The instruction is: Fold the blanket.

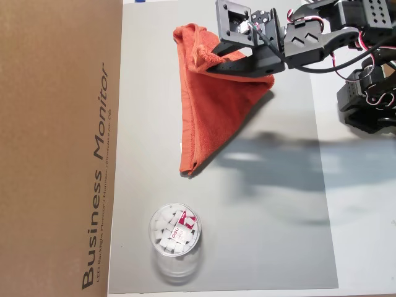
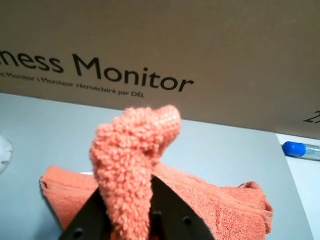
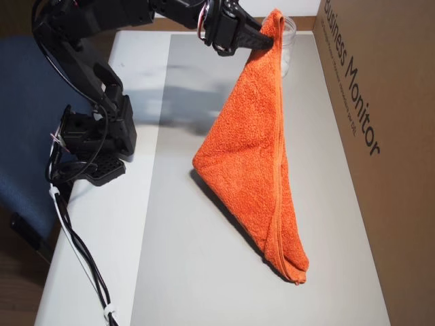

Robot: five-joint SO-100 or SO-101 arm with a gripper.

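Wrist view: claw [image 2: 131, 220] was closed on a bunched corner of the blanket [image 2: 135, 155], terry pile sticking up between the dark jaws; rest of the cloth lay behind and below.
Claw state: pinched tight on the blanket corner [image 3: 270, 30], nothing else held.
Blanket: orange-red, hung from the claw [image 1: 213, 60] as a triangle; far tip touched the grey mat [image 1: 272, 247], hem ran down one edge [image 3: 280, 176].
Mat: grey sheet on the white counter [image 3: 102, 258], blanket over its middle.
Cup: clear plastic cup [image 1: 175, 238] with white bits inside, near the blanket's low tip in an overhead view, apart from it.
Box: brown carton [image 1: 55, 148] printed "Business Monitor", along the mat's edge, behind the blanket in wrist view.
Arm base: black, on the counter beside the mat [image 3: 95, 146].
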